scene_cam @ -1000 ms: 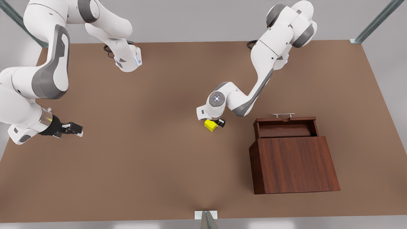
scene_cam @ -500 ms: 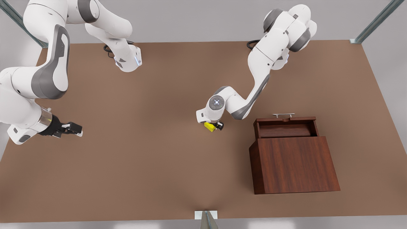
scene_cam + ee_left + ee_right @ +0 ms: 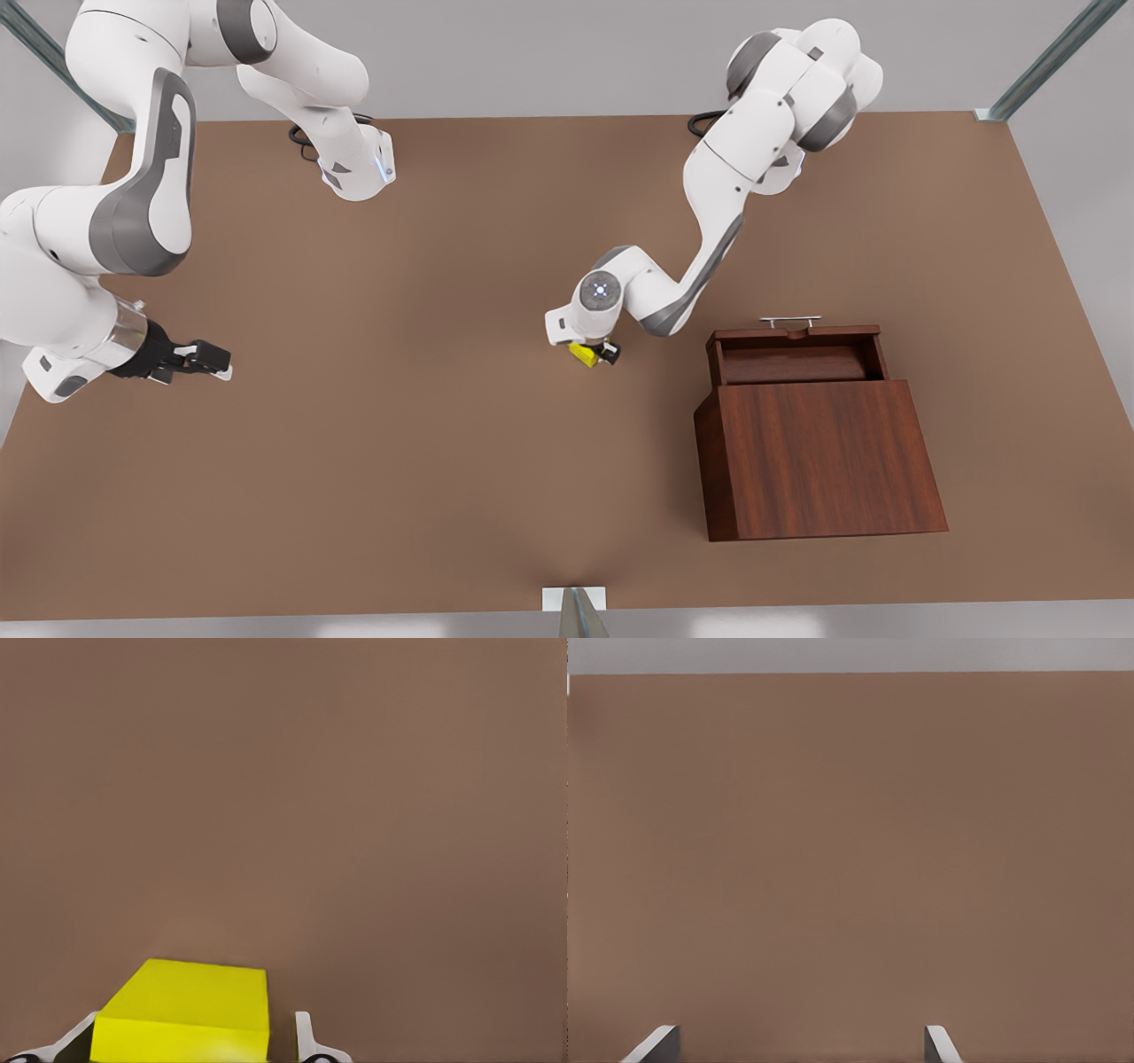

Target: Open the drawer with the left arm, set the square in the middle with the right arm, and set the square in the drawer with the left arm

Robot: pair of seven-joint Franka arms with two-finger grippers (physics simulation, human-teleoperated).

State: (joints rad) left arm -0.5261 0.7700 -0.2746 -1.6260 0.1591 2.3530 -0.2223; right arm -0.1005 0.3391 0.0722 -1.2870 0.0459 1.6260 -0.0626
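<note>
The yellow square [image 3: 582,354] rests on the brown table near the middle, partly covered by the wrist of the arm above it. My left gripper [image 3: 595,354] points down over it. In the left wrist view the square [image 3: 186,1010] lies between the fingers of the left gripper [image 3: 190,1041], which is open, with a small gap at one finger [image 3: 304,1036]. The drawer [image 3: 797,354] is pulled out of the dark wooden cabinet [image 3: 819,461], its silver handle [image 3: 790,320] facing the far side. My right gripper [image 3: 217,361] waits open at the front view's left, also seen as the right gripper [image 3: 796,1041] over bare table.
Both arm bases stand at the table's far edge. Metal frame posts [image 3: 1045,62] rise at the far corners, and a bracket [image 3: 574,599] sits at the near edge. The cabinet fills the near right part of the table.
The left arm has lowered onto the square, so its wrist now hides more of it. The square, the drawer and the right arm have stayed in place.
</note>
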